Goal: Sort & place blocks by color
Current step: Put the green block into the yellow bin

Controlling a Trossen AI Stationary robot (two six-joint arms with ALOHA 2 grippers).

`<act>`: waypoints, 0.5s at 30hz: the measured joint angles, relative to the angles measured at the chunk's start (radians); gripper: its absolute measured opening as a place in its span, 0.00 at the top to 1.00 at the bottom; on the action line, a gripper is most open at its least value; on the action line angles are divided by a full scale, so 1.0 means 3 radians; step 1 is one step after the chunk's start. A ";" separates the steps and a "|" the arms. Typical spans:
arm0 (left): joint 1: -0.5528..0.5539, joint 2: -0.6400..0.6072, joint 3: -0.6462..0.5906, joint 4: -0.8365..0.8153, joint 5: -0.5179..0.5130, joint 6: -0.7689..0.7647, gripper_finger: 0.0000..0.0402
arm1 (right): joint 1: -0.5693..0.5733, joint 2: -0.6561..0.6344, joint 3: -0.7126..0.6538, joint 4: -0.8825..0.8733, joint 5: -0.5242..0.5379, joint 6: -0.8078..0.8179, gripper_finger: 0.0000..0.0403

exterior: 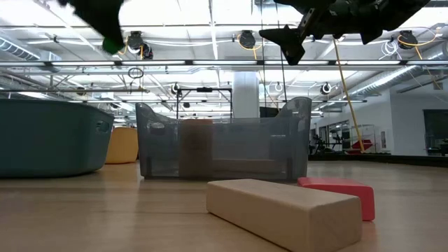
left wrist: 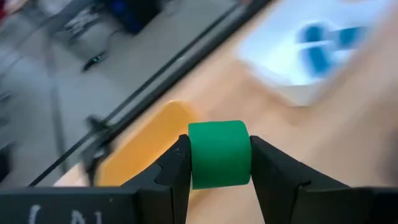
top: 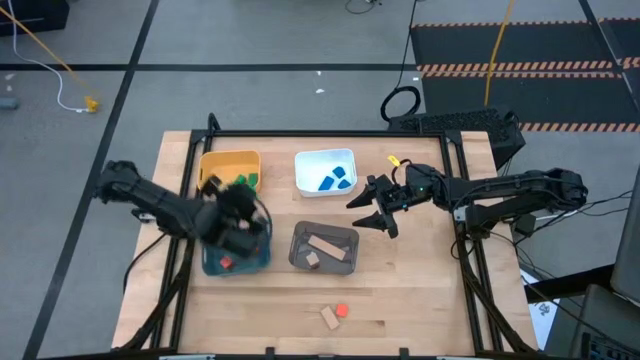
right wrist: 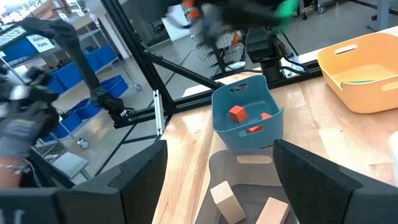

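Pinching a green block [left wrist: 219, 154] in my left tool [left wrist: 219, 163], I probably next release it over the yellow bin [top: 232, 162].

The left gripper [top: 238, 200] is a motion-blurred smear in the high view, covering part of the teal bin [top: 212, 264]. The white bin [left wrist: 292, 68] and its blue blocks [left wrist: 324, 48] are blurred in the left wrist view. The low view cuts off both arms.
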 joint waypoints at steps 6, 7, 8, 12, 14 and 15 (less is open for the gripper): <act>0.0627 -0.0599 -0.0927 0.0457 -0.0039 -0.0094 0.64 | 0.0000 0.0000 0.0000 0.0000 0.0000 0.0001 0.30; 0.0708 -0.0713 -0.1064 0.0585 -0.0052 -0.0081 0.64 | 0.0000 0.0000 0.0000 0.0000 0.0000 0.0001 0.30; 0.0783 -0.0824 -0.1201 0.0717 -0.0059 -0.0077 0.64 | 0.0000 0.0000 0.0000 0.0000 0.0000 0.0001 0.30; 0.1082 -0.1160 -0.1701 0.1195 -0.0061 -0.0078 0.65 | 0.0000 0.0000 0.0000 0.0000 0.0000 0.0001 0.30; 0.1216 -0.1273 -0.1906 0.1456 -0.0063 -0.0088 0.65 | 0.0000 0.0000 0.0000 0.0000 0.0000 0.0001 0.30; 0.1284 -0.1306 -0.2002 0.1584 -0.0062 -0.0092 0.64 | 0.0000 0.0000 0.0000 0.0000 0.0000 0.0000 0.30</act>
